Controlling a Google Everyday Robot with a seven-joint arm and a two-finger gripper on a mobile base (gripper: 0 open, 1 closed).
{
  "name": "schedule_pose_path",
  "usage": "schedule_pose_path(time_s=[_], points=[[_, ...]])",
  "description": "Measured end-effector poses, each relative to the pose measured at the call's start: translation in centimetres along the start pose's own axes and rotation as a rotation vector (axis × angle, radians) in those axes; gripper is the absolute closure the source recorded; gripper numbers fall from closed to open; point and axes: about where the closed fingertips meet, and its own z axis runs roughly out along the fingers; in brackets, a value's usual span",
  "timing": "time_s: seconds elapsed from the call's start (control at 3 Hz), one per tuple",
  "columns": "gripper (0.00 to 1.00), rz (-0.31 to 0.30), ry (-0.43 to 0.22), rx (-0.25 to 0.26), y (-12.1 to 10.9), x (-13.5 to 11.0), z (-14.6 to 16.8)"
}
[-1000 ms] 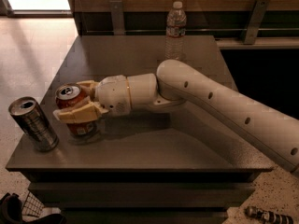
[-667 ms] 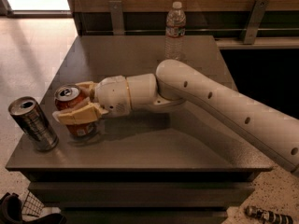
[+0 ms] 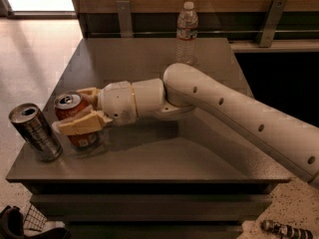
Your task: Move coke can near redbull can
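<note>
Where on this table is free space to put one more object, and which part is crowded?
Free: the table behind the gripper, left of the water bottle; also the front strip in front of the arm, right of the coke can. Crowded: the front-left corner, where the gripper is letting go of the coke can beside the redbull can.

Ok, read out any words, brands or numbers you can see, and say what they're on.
No text can be read.
The coke can, being released by the end effector at the table's front left: markings unreadable.
The redbull can: no legible lettering.
The water bottle label: too small to read.
</note>
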Motion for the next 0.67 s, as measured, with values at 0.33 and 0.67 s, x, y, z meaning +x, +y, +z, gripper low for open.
schedule_pose_path(time_s=[0.33,0.67], points=[[0.05,-0.001,0.0,-0.003,0.09,-0.05,0.16],[0.0,-0.002,0.0,-0.006,0.17,-0.09,0.29]])
